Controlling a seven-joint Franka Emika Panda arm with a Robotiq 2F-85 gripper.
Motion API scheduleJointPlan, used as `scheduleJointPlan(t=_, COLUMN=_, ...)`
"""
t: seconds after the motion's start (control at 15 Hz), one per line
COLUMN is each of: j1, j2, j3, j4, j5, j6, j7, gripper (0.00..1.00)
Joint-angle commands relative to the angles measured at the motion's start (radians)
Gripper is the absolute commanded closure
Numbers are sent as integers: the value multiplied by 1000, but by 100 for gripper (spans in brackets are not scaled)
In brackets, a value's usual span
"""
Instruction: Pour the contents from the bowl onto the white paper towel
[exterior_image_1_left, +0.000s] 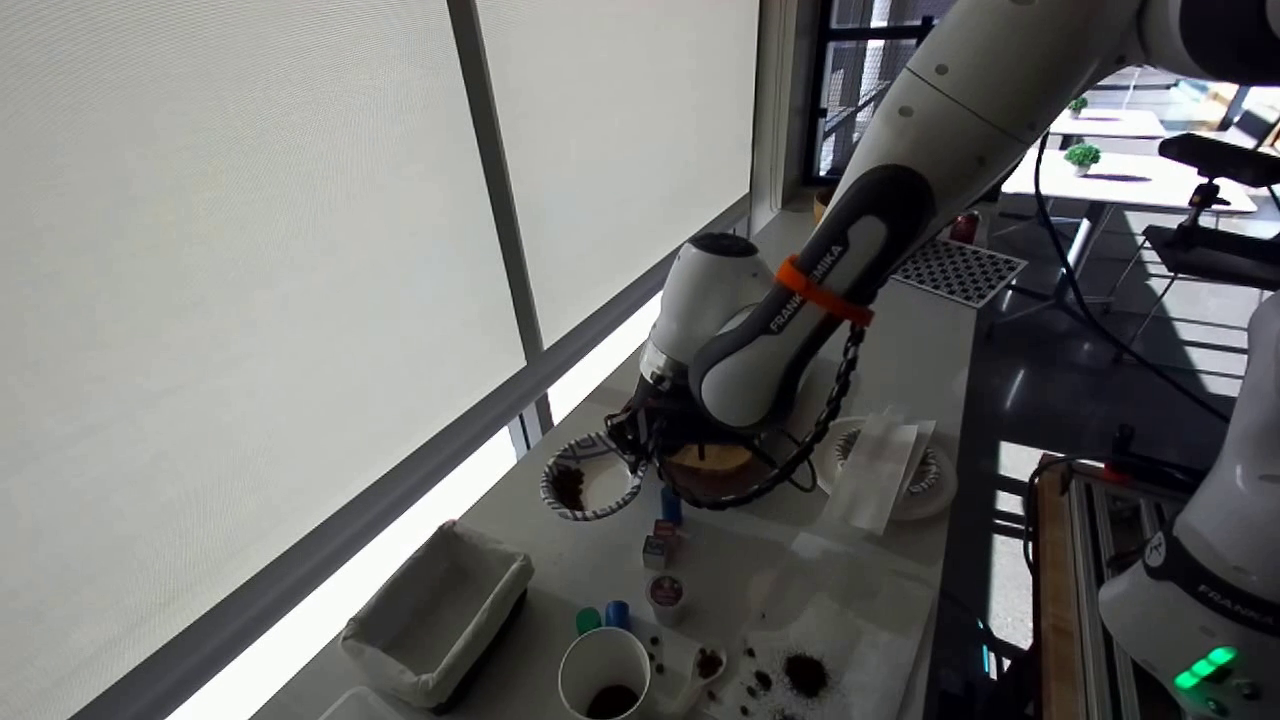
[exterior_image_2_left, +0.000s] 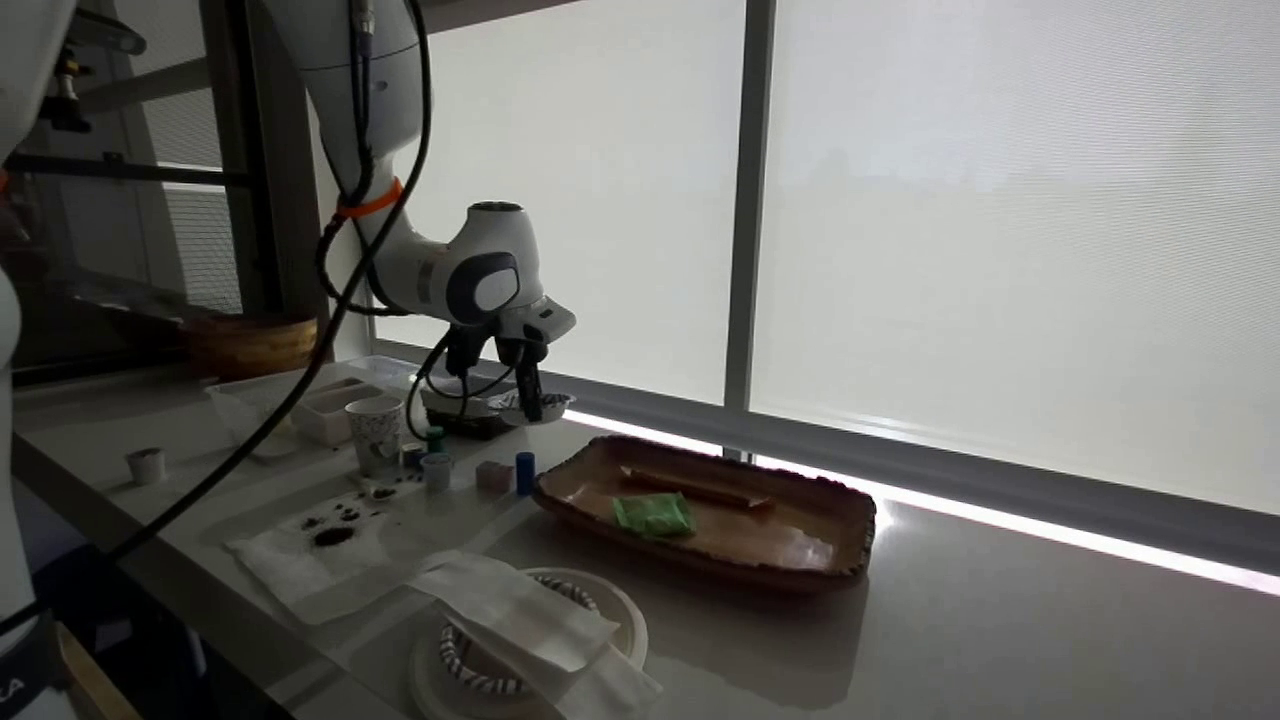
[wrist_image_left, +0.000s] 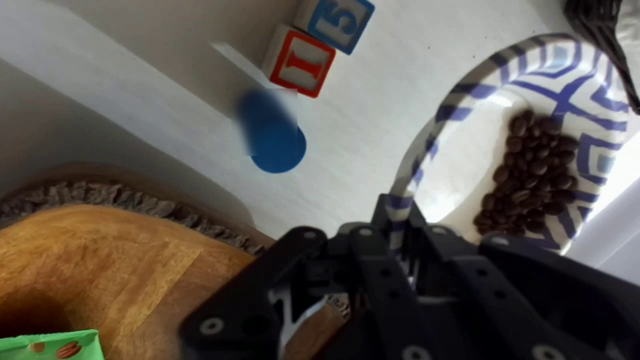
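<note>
Pour not yet begun: patterned paper bowl (wrist_image_left: 467, 150) of coffee beans (wrist_image_left: 532, 180), seemingly aloft
The gripper (wrist_image_left: 398, 215) is clamped on its rim, right of centre in the wrist view. Next, I judge: carry level to the white paper towel (exterior_image_1_left: 870, 600) under dark grounds (exterior_image_1_left: 806, 675), lower right in an exterior view, then tip.

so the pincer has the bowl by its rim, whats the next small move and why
Probably ease the bowl, kept steady, toward the white paper towel with the dark heaps before tipping it. The pincer grips the rim, brown beans lie gathered at one side inside, and both exterior views show the bowl away from the towel, so pouring here would likely miss.
</note>
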Motion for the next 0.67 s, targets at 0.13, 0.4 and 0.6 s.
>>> scheduleJointPlan(t=0.13, j1=33, j2=153, j3=-16, j4=171, j5=98, j6=-29, j7=-23, gripper=99)
scheduleJointPlan(t=0.4, j1=73, j2=224, j3=-80, j4=228, j5=105, j6=-29, j7=13, gripper=99)
scheduleJointPlan(t=0.6, j1=72, j2=268, j3=-79, j4=277, j5=117, j6=-45, j7=3, gripper=99)
